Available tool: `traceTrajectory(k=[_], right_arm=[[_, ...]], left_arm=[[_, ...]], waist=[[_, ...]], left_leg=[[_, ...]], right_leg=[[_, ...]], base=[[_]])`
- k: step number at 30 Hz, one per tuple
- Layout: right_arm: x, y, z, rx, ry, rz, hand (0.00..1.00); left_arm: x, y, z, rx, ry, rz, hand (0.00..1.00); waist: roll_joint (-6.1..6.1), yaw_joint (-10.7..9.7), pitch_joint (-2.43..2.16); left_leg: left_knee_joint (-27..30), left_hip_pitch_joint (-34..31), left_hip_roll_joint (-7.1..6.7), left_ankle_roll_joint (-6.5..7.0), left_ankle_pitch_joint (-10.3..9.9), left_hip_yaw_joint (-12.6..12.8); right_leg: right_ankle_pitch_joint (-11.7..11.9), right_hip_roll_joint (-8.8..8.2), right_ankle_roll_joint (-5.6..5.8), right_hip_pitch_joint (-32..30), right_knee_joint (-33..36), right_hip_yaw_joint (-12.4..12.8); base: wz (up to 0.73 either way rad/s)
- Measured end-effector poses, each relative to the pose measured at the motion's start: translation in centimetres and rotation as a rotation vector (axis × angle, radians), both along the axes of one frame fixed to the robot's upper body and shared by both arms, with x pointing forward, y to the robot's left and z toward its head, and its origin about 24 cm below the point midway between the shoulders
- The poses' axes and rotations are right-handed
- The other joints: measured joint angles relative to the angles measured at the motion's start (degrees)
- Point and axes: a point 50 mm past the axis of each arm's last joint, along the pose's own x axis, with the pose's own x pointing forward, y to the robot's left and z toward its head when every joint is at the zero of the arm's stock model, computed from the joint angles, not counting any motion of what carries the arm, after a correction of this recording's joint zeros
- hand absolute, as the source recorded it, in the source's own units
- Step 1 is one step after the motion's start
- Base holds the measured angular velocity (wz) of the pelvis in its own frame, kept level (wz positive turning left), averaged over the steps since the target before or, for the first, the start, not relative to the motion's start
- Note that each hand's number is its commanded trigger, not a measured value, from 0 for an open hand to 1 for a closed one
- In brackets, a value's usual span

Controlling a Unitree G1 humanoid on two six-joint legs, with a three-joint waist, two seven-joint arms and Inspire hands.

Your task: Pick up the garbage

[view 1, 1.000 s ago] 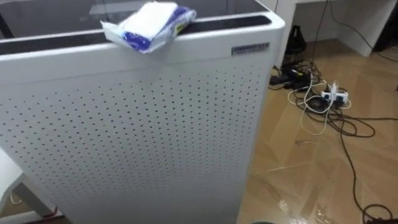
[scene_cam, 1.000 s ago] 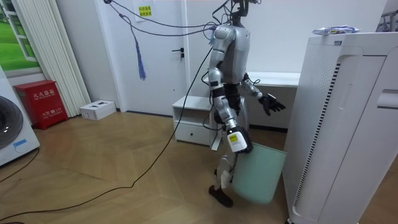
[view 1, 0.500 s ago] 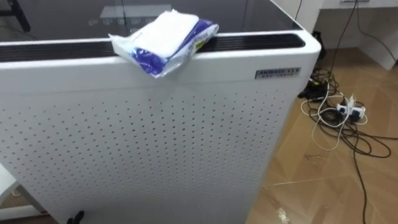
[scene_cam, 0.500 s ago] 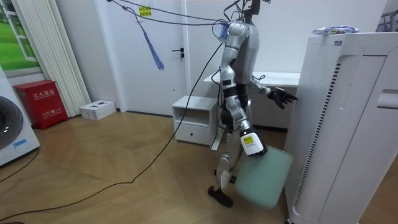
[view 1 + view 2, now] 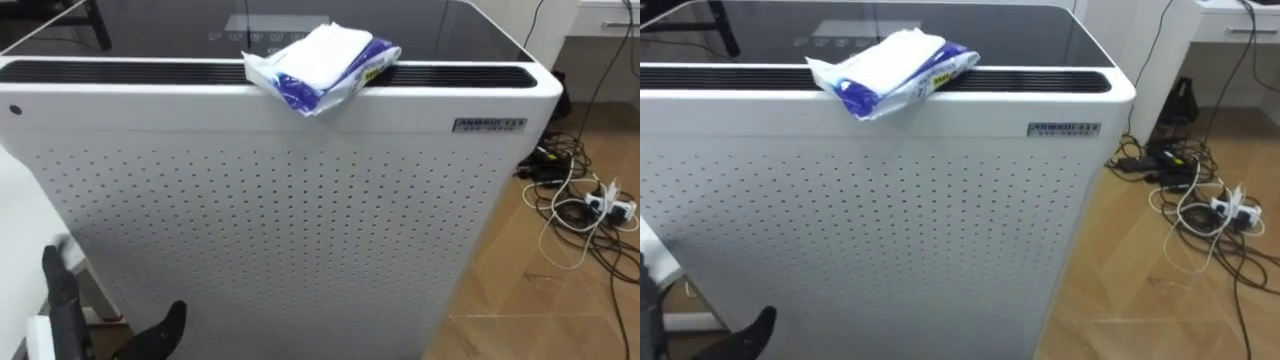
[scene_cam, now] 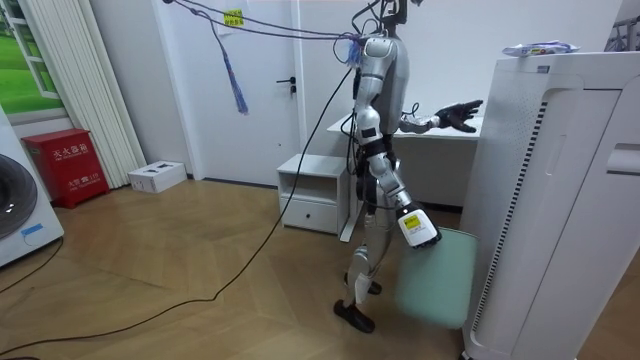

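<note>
A crumpled white and blue plastic packet (image 5: pixel 320 65) lies on the top front edge of a tall white perforated air purifier (image 5: pixel 300 220) that I stand right in front of. In the room view the packet (image 6: pixel 538 47) sits high on the purifier (image 6: pixel 540 200). My left hand (image 6: pixel 460 115) is raised at chest height with fingers spread, open, still short of and below the packet. Its dark fingers (image 5: pixel 62 300) rise in the lower left of the left eye view. My right hand (image 6: pixel 415 228) hangs low at my side, shut on the rim of a pale green bin (image 6: pixel 435 290).
Tangled cables and a power strip (image 5: pixel 590 210) lie on the wooden floor to the purifier's right. A white desk (image 6: pixel 430 128) and a low white cabinet (image 6: pixel 312 190) stand behind me by the wall. A dark cable trails across the floor.
I have stepped closer to the purifier and the view has shifted. My left arm has risen from waist to chest height, and its fingers have entered the eye views. The bin swung forward.
</note>
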Motion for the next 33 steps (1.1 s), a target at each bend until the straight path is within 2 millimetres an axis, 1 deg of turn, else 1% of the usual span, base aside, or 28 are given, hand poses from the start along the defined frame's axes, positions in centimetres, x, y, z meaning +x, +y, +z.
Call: traceTrajectory(k=[2, 4, 6, 8, 10, 11, 13, 14, 15, 17, 18, 19, 23, 27, 31, 33], right_arm=[[0.0, 0.0, 0.0, 0.0, 0.0, -0.001, 1.0], [0.0, 0.0, 0.0, -0.001, -0.001, -0.001, 1.0], [0.0, 0.0, 0.0, -0.001, 0.001, -0.001, 1.0], [-0.3, 0.0, 0.0, -0.001, 0.006, -0.001, 1.0], [-0.4, -0.1, 0.0, -0.011, 0.011, 0.014, 1.0], [-0.4, -0.1, 0.0, -0.014, 0.011, 0.016, 1.0], [-0.5, -0.2, 0.0, -0.019, 0.014, 0.021, 1.0], [-0.5, -0.2, 0.0, -0.021, 0.014, 0.022, 1.0], [-0.5, -0.3, 0.0, -0.026, 0.015, 0.021, 1.0], [-0.7, -0.6, 0.0, -0.031, 0.015, 0.004, 1.0], [-0.7, -0.8, 0.1, -0.033, 0.013, -0.004, 1.0], [-0.7, -0.8, 0.1, -0.036, 0.012, -0.005, 1.0], [-0.9, -0.9, 0.1, -0.04, 0.019, 0.001, 1.0], [-1.1, -1.4, 0.2, -0.043, 0.019, -0.013, 1.0], [-1.1, -1.3, 0.1, -0.045, 0.031, 0.03, 1.0], [-1.2, -1.2, 0.1, -0.036, 0.034, 0.042, 1.0]], left_arm=[[0.1, 0.4, 0.7, 0.002, -0.036, 0.026, 0.0], [0.3, 0.9, 2.1, 0.007, -0.116, 0.065, 0.0], [0.3, 1.6, 3.1, 0.023, -0.169, 0.103, 0.0], [0.3, 2.3, 3.9, 0.042, -0.211, 0.14, 0.0], [0.1, 2.8, 5.4, 0.065, -0.285, 0.174, 0.0], [0.1, 2.8, 5.9, 0.074, -0.306, 0.175, 0.0], [0.1, 2.8, 7.6, 0.083, -0.389, 0.172, 0.0], [0.0, 2.9, 7.9, 0.089, -0.405, 0.179, 0.0], [-0.1, 3.0, 8.5, 0.107, -0.436, 0.194, 0.0], [0.1, 3.0, 9.3, 0.105, -0.484, 0.205, 0.0], [0.1, 3.0, 9.8, 0.106, -0.511, 0.208, 0.0], [0.2, 2.9, 10.4, 0.11, -0.541, 0.205, 0.0], [0.3, 2.7, 11.9, 0.128, -0.612, 0.197, 0.0], [0.3, 2.4, 13.6, 0.229, -0.676, 0.161, 0.0], [0.6, 1.4, 15.5, 0.349, -0.747, 0.118, 0.0], [0.6, 1.0, 15.9, 0.377, -0.758, 0.094, 0.0]], waist=[[0.08, 0.4, -0.13], [0.1, 0.4, -0.17], [0.3, 0.5, -0.29], [0.4, 0.6, -0.31], [0.49, 0.6, -0.38], [0.5, 0.6, -0.38], [0.8, 0.6, -0.56], [0.94, 0.6, -0.6], [1.28, 0.5, -0.53], [1.96, 0.5, -0.1], [2.32, 0.4, -0.07], [2.56, 0.3, -0.07], [2.75, 0.2, -0.12], [2.58, -0.1, -0.06], [2.55, -0.3, -0.05], [2.6, -0.5, -0.07]], left_leg=[[0.0, 0.1, 0.03, -0.03, 0.0, 0.0], [0.0, 0.4, 0.03, -0.06, 0.0, 0.0], [0.0, 0.6, 0.02, -0.07, 0.0, 0.0], [-0.1, 1.3, 0.02, -0.06, 0.0, 0.0], [-0.3, 1.5, 0.1, -0.07, 0.0, -0.2], [-0.4, 1.5, 0.11, -0.07, 0.0, -0.3], [-0.5, 1.6, 0.07, -0.06, 0.0, -0.5], [-0.6, 1.7, 0.07, -0.06, 0.0, -0.5], [-0.6, 2.0, 0.07, -0.06, 0.0, -0.4], [-0.7, 2.5, 0.03, -0.06, 0.0, -0.5], [-0.7, 2.6, 0.02, -0.06, 0.0, -0.6], [-0.7, 2.6, 0.03, -0.06, 0.0, -0.6], [-0.9, 3.1, 0.1, -0.07, 0.1, -0.7], [-1.1, 3.7, 0.07, -0.07, 0.1, -0.6], [-1.1, 3.5, 0.08, -0.07, 0.1, -0.6], [-1.2, 3.6, 0.11, -0.07, 0.1, -0.6]], right_leg=[[0.0, 0.04, -0.02, 0.0, 0.0, -0.1], [0.0, 0.04, -0.05, 0.1, 0.0, 0.0], [0.0, 0.03, -0.06, 0.4, -0.1, -0.1], [0.0, 0.03, -0.05, 1.1, -0.4, -0.2], [0.3, 0.22, -0.02, 1.8, -1.2, -0.3], [0.3, 0.24, 0.0, 1.9, -1.3, -0.4], [0.4, 0.25, 0.06, 2.2, -1.6, -0.5], [0.4, 0.25, 0.06, 2.2, -1.6, -0.5], [0.4, 0.25, 0.07, 2.3, -1.8, -0.3], [0.5, 0.31, 0.11, 3.0, -2.1, 0.0], [0.5, 0.3, 0.11, 3.1, -2.1, 0.0], [0.5, 0.31, 0.11, 3.1, -2.1, -0.1], [0.5, 0.37, 0.11, 3.5, -2.3, -0.1], [0.5, 0.41, 0.17, 4.3, -2.9, 0.0], [0.6, 0.42, 0.18, 4.4, -2.9, -0.1], [0.7, 0.45, 0.15, 4.5, -3.0, -0.4]], base=[[0.0], [0.0], [0.0], [0.0], [0.02], [0.07], [0.02], [0.0], [0.0], [0.0], [0.0], [0.0], [0.0], [0.0], [0.0], [0.0]])
